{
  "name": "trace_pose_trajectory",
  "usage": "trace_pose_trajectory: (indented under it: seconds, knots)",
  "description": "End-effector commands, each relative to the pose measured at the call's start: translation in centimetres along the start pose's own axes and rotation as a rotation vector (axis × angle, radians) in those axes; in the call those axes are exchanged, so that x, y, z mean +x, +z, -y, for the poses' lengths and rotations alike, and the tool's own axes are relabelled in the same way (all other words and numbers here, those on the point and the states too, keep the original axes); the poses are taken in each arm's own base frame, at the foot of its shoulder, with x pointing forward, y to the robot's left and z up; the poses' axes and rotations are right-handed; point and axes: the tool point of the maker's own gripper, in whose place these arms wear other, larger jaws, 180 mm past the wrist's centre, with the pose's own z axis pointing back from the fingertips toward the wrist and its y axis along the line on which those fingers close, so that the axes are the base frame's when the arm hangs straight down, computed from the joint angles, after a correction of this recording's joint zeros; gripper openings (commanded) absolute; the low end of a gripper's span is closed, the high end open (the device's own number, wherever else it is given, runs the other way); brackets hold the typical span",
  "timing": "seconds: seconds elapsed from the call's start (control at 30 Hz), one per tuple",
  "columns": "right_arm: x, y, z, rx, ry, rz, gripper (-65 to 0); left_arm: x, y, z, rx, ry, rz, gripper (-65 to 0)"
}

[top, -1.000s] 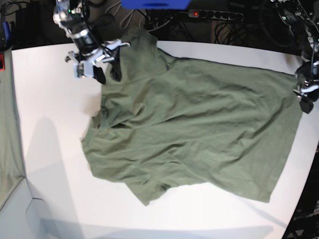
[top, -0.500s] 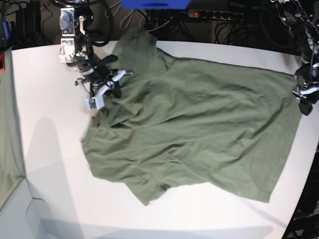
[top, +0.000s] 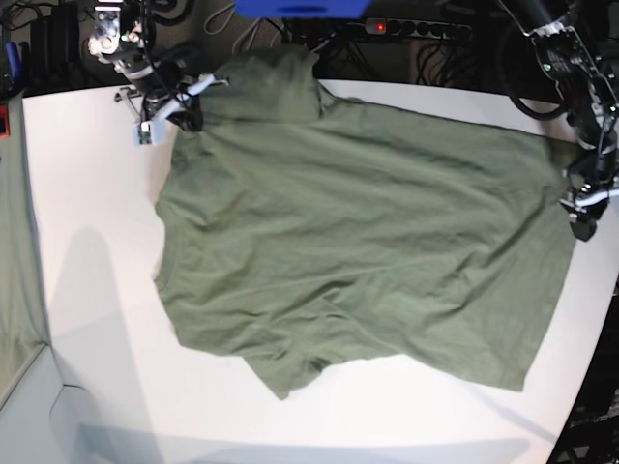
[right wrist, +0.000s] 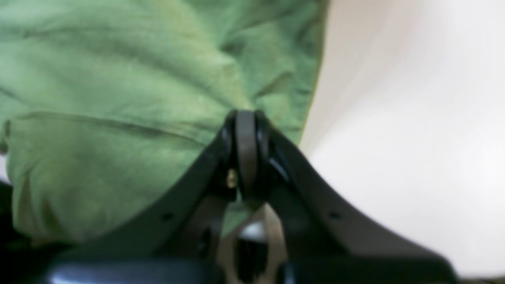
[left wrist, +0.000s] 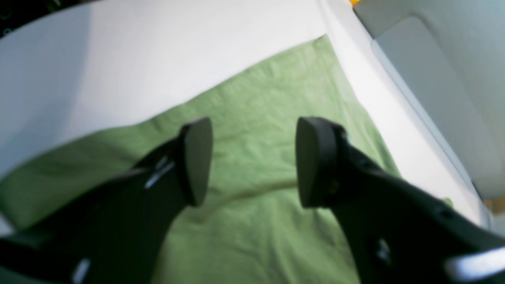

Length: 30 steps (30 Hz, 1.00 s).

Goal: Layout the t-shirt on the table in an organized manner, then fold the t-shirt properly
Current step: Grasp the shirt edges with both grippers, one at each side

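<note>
shirt point(top: 368, 242): olive-green, short-sleeved, spread wide over the middle of the counter point(top: 97, 319); wrinkled, with creases running across the body; lower hem toward the base view's right, one corner hanging near the front edge.
shirt, far corner: drawn up toward the back left of the base view, where the cloth bunches into a raised fold beside the right hand.
counter: white, matte, much larger than the shirt; bare surface to the left and along the front of the base view.
right hand point(top: 179, 101): at the base view's upper left, at the shirt's far edge; fingers pressed together, pinching a fold of the green cloth, as seen in the right wrist view point(right wrist: 245, 130), where fabric gathers into the closed tips.
left hand point(top: 583, 215): at the base view's right edge, just beside the shirt's hem side; fingers point(left wrist: 196, 157) held apart with a clear gap between them, nothing between the pads; green cloth point(left wrist: 256, 169) lying flat below the gap in the left wrist view, contact with it not discernible.
cloth strip point(top: 17, 280): pale green, along the base view's left edge, off the counter and apart from the shirt.
power strip point(top: 406, 27): dark, behind the counter, with a small red light.
cables point(top: 455, 58): dark tangle behind the counter's back edge.
</note>
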Motion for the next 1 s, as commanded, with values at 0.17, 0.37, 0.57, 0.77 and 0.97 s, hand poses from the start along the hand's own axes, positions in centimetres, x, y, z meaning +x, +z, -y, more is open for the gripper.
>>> trace_pose_trajectory:
  seconds: [0.17, 0.37, 0.57, 0.77, 0.97]
  knots:
    - [2.3, 2.9, 0.9, -0.037, 0.085, 0.049, -65.0, -1.4, -1.1, 2.1, -0.059, -0.017, -0.036, -32.0]
    - [8.7, 2.4, 1.8, -0.066, 0.106, 0.201, -65.0, -3.6, -1.5, 0.6, -0.017, -0.032, -0.098, -32.0]
    - [13.2, -0.7, -1.7, 0.032, 0.150, 0.258, -65.0, -6.0, -1.3, 0.2, 0.018, -0.128, -0.153, -32.0]
    - [14.3, -6.7, -1.9, 0.077, 0.138, 0.186, -65.0, -9.7, 0.2, -0.1, 0.020, -0.160, -0.237, -32.0]
    - [13.5, -11.1, 3.2, 0.012, 0.108, 0.062, -65.0, -11.5, 2.7, -3.0, 0.074, -0.182, -0.297, -32.0]
